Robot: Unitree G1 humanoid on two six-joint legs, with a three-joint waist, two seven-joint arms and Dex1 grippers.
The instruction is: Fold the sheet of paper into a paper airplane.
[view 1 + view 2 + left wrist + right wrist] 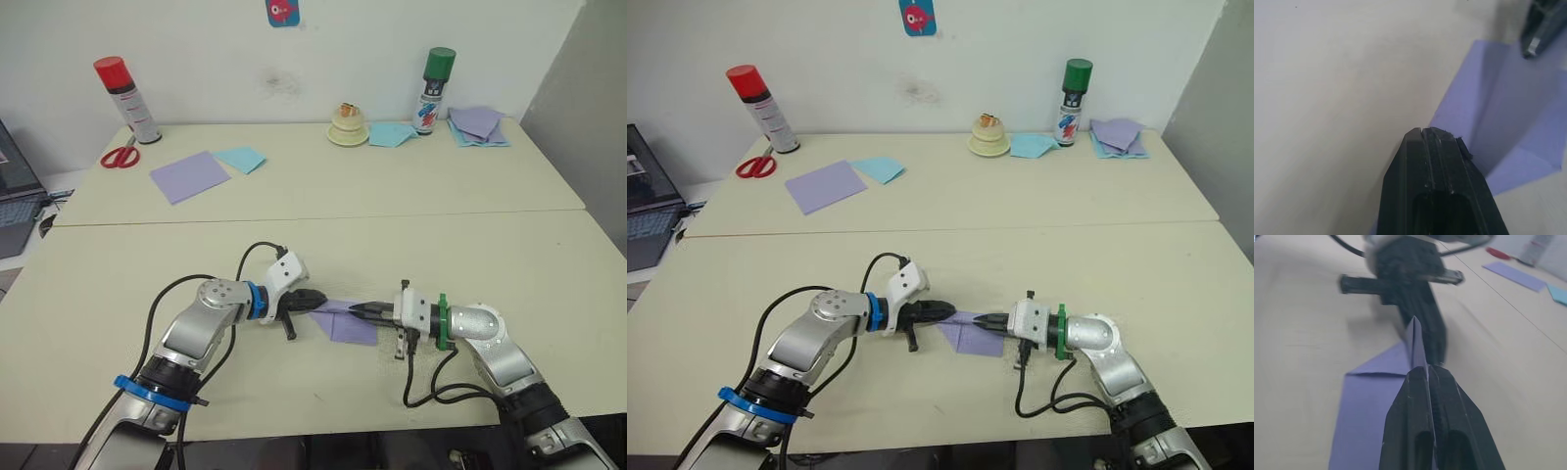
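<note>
On the near half of a pale surface (509, 264), a creased lavender sheet of paper (345, 320), partly folded, lies between the robot's two end effectors. The left end effector (319, 299) meets the paper's left edge with its black fingers pressed together, their tips at the edge of the sheet; whether paper is caught between them cannot be told. The right end effector (359, 310) reaches in from the opposite side, its fingers closed on a raised fold of the sheet of paper that stands up as a thin ridge running toward the left end effector. The rest of the sheet spreads flat on the surface below and beside that ridge, toward the robot.

At the far side of the surface lie a flat lavender square (190, 175) with a pale blue sheet (240, 159) just beside it, red scissors (120, 156) and a red-capped spray can (127, 100) near the left corner. A green-capped spray can (431, 90), a small cream dish (348, 125) and more blue and lavender sheets (478, 125) sit to the right, well apart from the work.
</note>
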